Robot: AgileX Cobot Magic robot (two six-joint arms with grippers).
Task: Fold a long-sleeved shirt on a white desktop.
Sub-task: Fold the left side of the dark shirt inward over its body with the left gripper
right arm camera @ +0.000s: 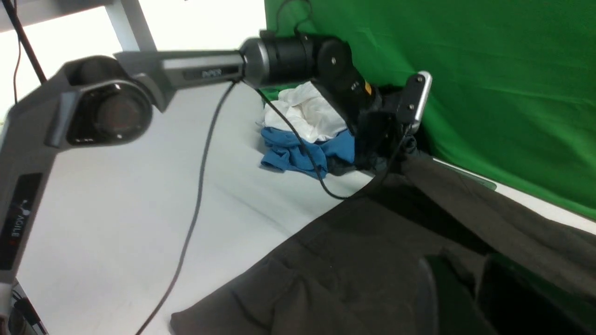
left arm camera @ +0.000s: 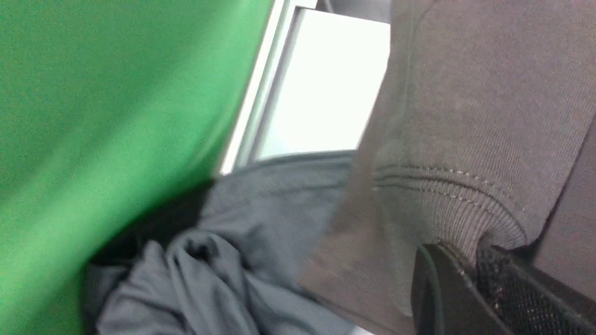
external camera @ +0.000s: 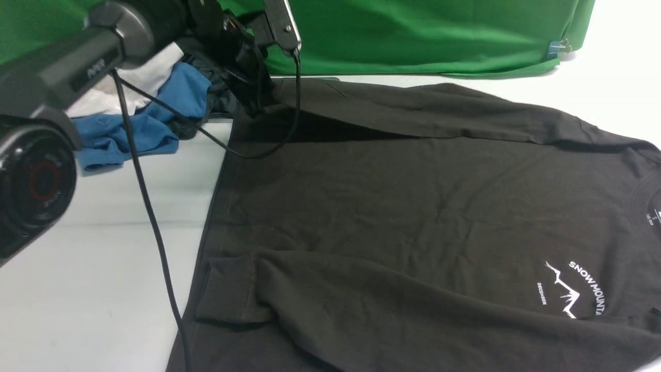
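Where the left fingers [left arm camera: 454,270] clamp its ribbed cuff, the one long-sleeved shirt [external camera: 392,206] lies spread on the worktop [external camera: 93,289], cropped at the front view's right edge. The right fingers [right arm camera: 437,298] are dark blurs, partly open; three other garments [external camera: 129,134], white, blue and dark grey, lie heaped near the cuff.

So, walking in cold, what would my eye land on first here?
The big dark long-sleeved shirt with its white SNOW MOUNTAIN logo, spread across the white desktop. At its far left corner the left gripper pinches a ribbed sleeve cuff. Behind hangs a bright green backdrop, with blue and white garments heaped beside it.
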